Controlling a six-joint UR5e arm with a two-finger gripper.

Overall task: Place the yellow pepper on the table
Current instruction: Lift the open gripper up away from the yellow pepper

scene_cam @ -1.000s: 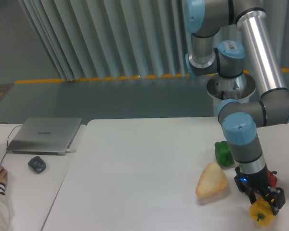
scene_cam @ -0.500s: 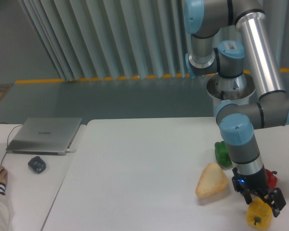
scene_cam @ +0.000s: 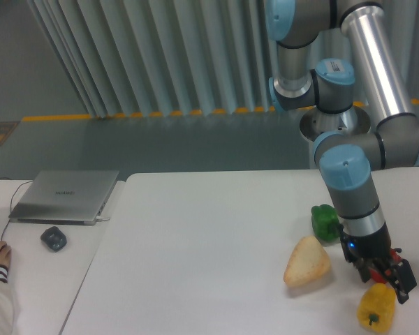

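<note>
Fixed camera, arm: the UR5e reached down over the right side of the table (scene_cam: 195,265), its wrist angled toward the near right corner.
Fixed camera, end effector: the end effector (scene_cam: 390,282) was above the yellow pepper (scene_cam: 376,308), already rising. Its dark fingers were spread apart, but whether they were still touching the pepper or clear of it could not be told at this size and angle.
Fixed camera, task object: the yellow pepper stood low at the near right of the table, on its side with the stem toward the near edge, and appeared to be resting on the white surface; contact underneath was not clearly visible.
Fixed camera, neighbours: a pale tan bread-like lump (scene_cam: 307,262) lay just to the left of the pepper, apart from it. A green pepper (scene_cam: 325,222) sat farther back beside the arm. A sliver of the red pepper (scene_cam: 398,266) showed behind the end effector, mostly hidden.
Fixed camera, far left: a grey laptop (scene_cam: 64,196) and a small dark object (scene_cam: 53,239) lay on the adjoining desk, well apart from the work.
Step in hand: judged as the end of the placing, with the pepper down and let go.
Next move calls for: carrying on the straight lift without nudging the pepper or the red one behind.
</note>
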